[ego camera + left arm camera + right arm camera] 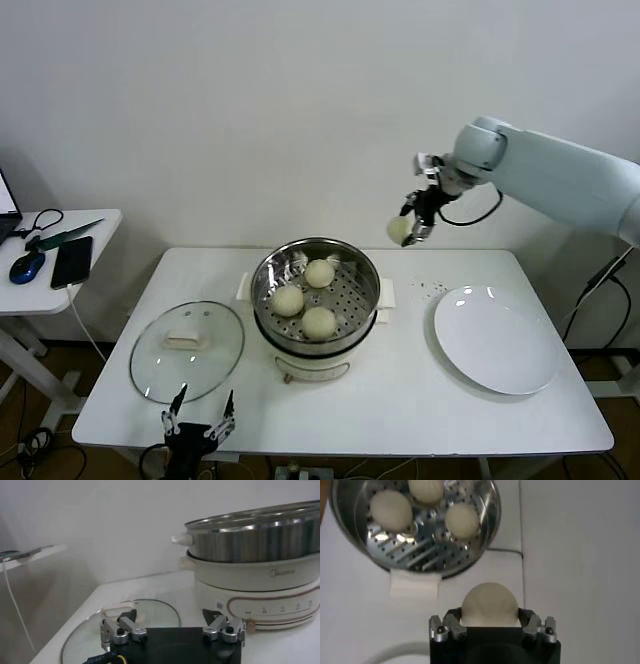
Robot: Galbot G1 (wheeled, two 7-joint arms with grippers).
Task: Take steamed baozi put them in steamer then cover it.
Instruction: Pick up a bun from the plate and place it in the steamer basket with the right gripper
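Observation:
Three cream-white baozi (319, 272) (288, 300) (319, 321) lie on the perforated tray of the steel steamer (362, 262) at the table's middle. My right gripper (413, 232) hangs high in the air to the right of the steamer, shut on a further baozi (489, 605) (399, 229). In the right wrist view the steamer (412, 557) with its three buns lies beyond the held one. The glass cover (150, 365) (160, 612) lies flat on the table left of the steamer. My left gripper (200, 411) (170, 620) waits open at the table's front edge, just before the cover.
A flat white plate (496, 340) sits bare on the right of the table. A side table (85, 255) at far left carries a phone, a mouse and cables. The white wall stands close behind the table.

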